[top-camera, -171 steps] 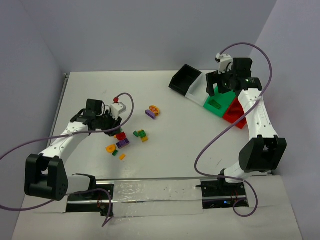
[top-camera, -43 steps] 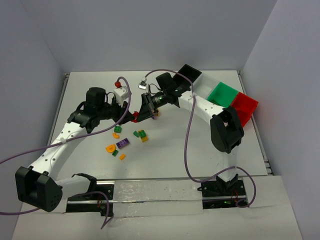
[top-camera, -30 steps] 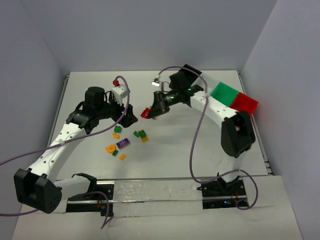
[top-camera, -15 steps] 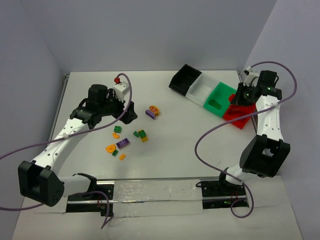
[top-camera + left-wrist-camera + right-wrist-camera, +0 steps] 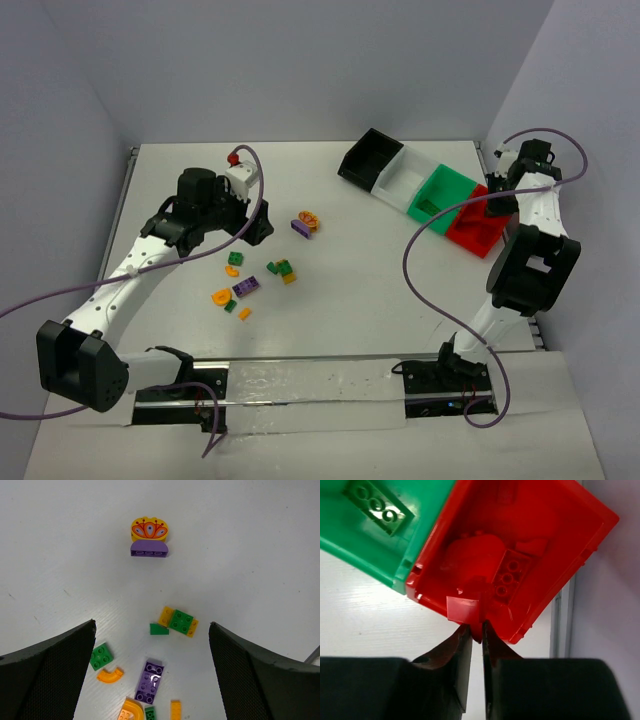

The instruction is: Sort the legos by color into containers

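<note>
Loose legos lie mid-table: an orange flower piece on a purple arch (image 5: 149,539), a green-on-yellow pair (image 5: 179,622), a green square (image 5: 101,656), an orange curve (image 5: 110,675) and a purple brick (image 5: 149,681). My left gripper (image 5: 255,230) hovers over them, wide open and empty. The containers stand in a row at the back right: black (image 5: 366,156), white (image 5: 399,176), green (image 5: 441,186), red (image 5: 487,236). My right gripper (image 5: 477,630) hangs over the red bin's near wall (image 5: 550,605), its jaws pinched on a small red lego (image 5: 465,611).
The red bin holds other red bricks (image 5: 510,577). A green brick (image 5: 380,507) lies in the green bin (image 5: 350,545). The table's right edge rail (image 5: 559,625) runs close beside the red bin. Purple cables loop over both arms.
My right arm carried the red lego from the table's middle to the red bin and has shifted slightly further right over it. The left arm has stayed almost still.
</note>
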`<act>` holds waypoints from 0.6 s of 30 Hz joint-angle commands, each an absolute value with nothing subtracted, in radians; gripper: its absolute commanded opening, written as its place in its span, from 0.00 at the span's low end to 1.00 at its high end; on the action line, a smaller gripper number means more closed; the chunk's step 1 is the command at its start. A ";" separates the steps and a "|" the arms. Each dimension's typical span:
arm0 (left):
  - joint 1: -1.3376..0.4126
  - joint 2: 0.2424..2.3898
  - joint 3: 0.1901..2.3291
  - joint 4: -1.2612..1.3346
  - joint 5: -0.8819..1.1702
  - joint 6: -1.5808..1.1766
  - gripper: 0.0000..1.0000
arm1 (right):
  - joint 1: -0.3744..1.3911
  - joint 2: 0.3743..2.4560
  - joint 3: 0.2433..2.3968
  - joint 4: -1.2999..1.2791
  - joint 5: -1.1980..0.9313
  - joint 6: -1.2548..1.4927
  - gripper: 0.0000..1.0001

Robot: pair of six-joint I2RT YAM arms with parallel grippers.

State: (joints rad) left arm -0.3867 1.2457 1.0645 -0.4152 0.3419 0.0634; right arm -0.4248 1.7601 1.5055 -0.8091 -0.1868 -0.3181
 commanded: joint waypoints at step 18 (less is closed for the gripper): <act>-0.529 1.392 1.045 -0.437 0.335 0.179 0.89 | -0.365 1.653 1.576 -0.864 -0.419 -0.300 0.93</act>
